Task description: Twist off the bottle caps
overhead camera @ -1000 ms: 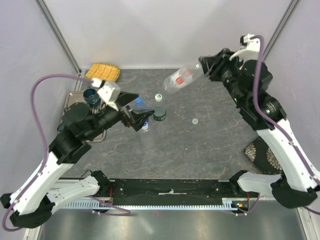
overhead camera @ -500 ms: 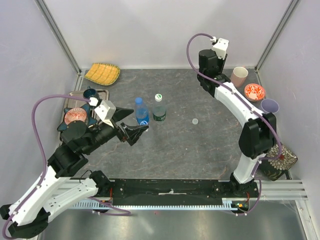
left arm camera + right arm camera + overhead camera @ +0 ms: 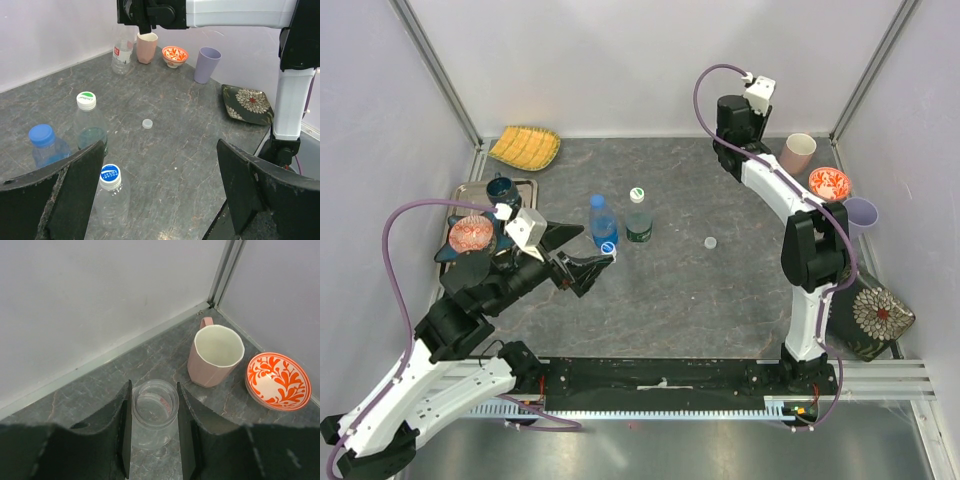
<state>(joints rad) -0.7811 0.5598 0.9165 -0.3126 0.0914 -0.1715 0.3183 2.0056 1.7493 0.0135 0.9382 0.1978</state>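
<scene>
Three capped bottles stand mid-table: a blue-tinted one (image 3: 602, 222) with a blue cap (image 3: 41, 134), a green-labelled one (image 3: 639, 228) with a white-and-green cap (image 3: 86, 100), and a clear one (image 3: 111, 202) with a white-and-blue cap (image 3: 608, 248). A plain white cap (image 3: 711, 242) lies loose on the table. My left gripper (image 3: 595, 247) is open, and the white-and-blue capped bottle stands just inside its left finger (image 3: 60, 195). My right gripper (image 3: 154, 395) is shut on an uncapped clear bottle (image 3: 155, 412) that stands upright at the back beside a pink cup (image 3: 216, 356).
A yellow dish (image 3: 525, 147) lies at the back left. A tray (image 3: 525, 186) at the left holds a dark cup and a red patterned bowl (image 3: 472, 233). An orange bowl (image 3: 829, 184), a purple cup (image 3: 860, 212) and a floral plate (image 3: 880, 315) line the right side.
My right arm swung the uncapped bottle from tilted in the air to upright on the table at the back by the pink cup. My left gripper drew back slightly toward the near left.
</scene>
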